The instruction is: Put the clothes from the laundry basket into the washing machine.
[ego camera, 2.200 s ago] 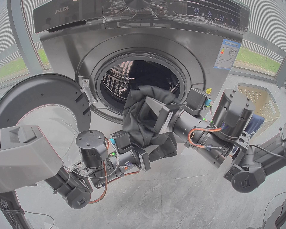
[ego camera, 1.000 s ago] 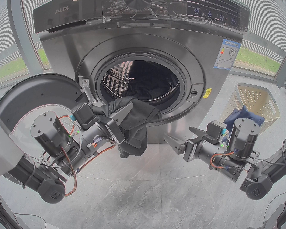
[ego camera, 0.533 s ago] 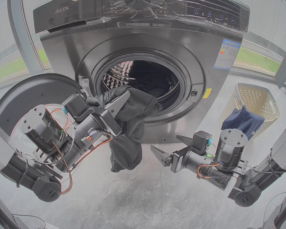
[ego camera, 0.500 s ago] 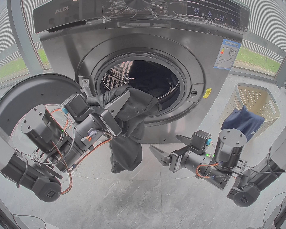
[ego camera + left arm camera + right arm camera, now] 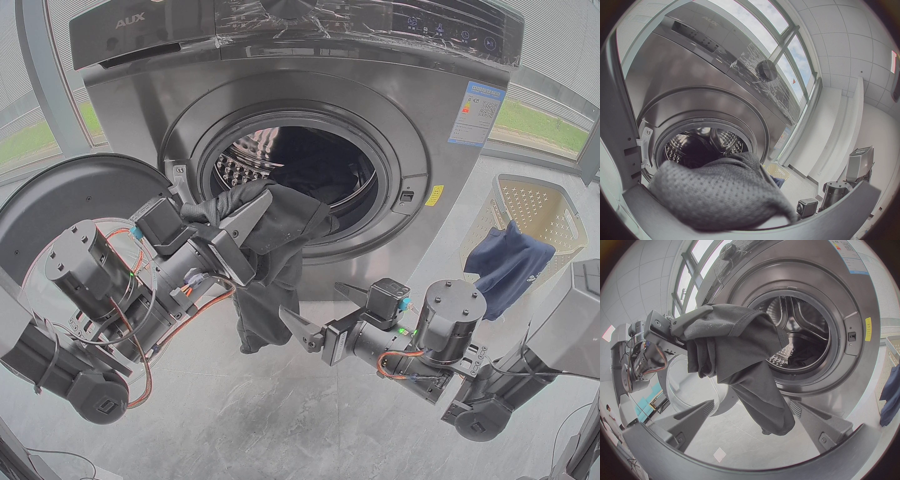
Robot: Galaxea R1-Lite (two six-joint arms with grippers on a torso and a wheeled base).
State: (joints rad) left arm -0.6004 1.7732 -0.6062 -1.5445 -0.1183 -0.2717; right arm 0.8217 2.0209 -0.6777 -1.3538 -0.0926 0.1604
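Nearest us, at six o'clock, our right gripper (image 5: 309,299) is spread apart and empty, just beside the hanging end of the dark garment (image 5: 281,231). At nine o'clock our left gripper (image 5: 240,209) is clamped on that garment, before the open drum of the washing machine (image 5: 375,94) at twelve. At three, a blue garment (image 5: 509,265) drapes over the laundry basket (image 5: 550,209).

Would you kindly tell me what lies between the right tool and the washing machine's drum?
The black garment, hanging from the left tool; the right wrist view shows it.
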